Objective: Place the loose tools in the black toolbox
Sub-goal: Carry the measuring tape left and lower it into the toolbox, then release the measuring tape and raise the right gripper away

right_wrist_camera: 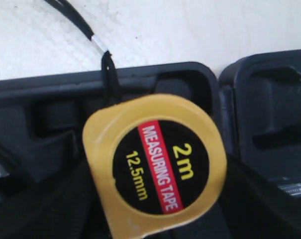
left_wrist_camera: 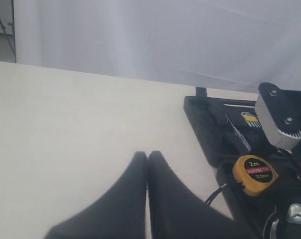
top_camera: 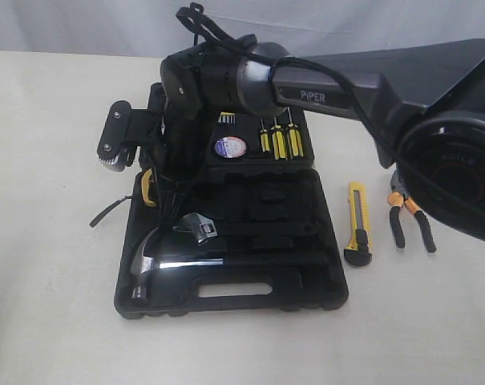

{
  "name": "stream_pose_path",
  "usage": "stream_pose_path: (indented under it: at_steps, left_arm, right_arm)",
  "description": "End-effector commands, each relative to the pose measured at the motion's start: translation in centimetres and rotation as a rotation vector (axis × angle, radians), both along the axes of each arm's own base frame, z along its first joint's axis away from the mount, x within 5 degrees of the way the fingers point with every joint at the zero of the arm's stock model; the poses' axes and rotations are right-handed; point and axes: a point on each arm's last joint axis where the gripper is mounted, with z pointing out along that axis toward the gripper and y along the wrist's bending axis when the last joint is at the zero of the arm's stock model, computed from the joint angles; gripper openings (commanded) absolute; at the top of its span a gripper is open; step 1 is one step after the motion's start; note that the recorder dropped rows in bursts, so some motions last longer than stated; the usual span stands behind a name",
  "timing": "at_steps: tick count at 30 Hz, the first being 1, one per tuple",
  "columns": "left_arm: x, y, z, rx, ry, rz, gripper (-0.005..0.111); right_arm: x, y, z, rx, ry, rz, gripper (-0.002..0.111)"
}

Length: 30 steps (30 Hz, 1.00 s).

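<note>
Much of the black toolbox (top_camera: 314, 297) is hidden in the exterior view by the right arm, which reaches across it from the right and covers mainly the left part of its far half. Of the right gripper (top_camera: 136, 164) the wrist camera (top_camera: 115, 138) shows plainly, swung out past the box's left edge; the fingers are down at the tape measure. The jaws stand apart, clamped on the yellow tape measure. It lies in a recess at the toolbox's left edge, only a yellow sliver of it visible from outside. Its black strap (top_camera: 106, 210) trails over the rim onto the bench (top_camera: 50, 305). The left gripper (left_wrist_camera: 147, 155) is out of the exterior view; its own camera shows its fingers pressed together over bare bench, left of the box. In the near half lie the claw hammer (top_camera: 158, 257) and the adjustable wrench (top_camera: 198, 228); the far half holds three screwdrivers (top_camera: 278, 140) and, beside them, the small tape roll (top_camera: 230, 147). On the bench right of the box lie the utility knife (top_camera: 357, 224) and the pliers (top_camera: 409, 220), their jaw end cut off by the arm's base.
</note>
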Motion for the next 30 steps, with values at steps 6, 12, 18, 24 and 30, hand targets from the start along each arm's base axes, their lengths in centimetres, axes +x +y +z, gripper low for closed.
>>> stream_pose_path:
  at_steps: [6, 12, 18, 24, 30]
  left_arm:
    - [0.0, 0.0, 0.1, 0.001, 0.0, -0.005, 0.0]
    - [0.0, 0.0, 0.1, 0.001, 0.0, -0.005, 0.0]
    - [0.0, 0.0, 0.1, 0.001, 0.0, -0.005, 0.0]
    - [0.0, 0.0, 0.1, 0.001, 0.0, -0.005, 0.0]
    - [0.0, 0.0, 0.1, 0.001, 0.0, -0.005, 0.0]
  right_arm:
    - [-0.8, 0.1, -0.1, -0.025, 0.056, -0.002, 0.082]
    - [-0.2, 0.6, 1.7, 0.009, 0.038, -0.04, 0.082]
    - [0.5, 1.1, 4.3, 0.042, 0.014, -0.059, 0.082]
    - [0.8, 1.4, 5.3, 0.071, 0.007, -0.094, 0.074]
    - [-0.1, 0.7, 4.9, -0.013, 0.103, -0.093, 0.001]
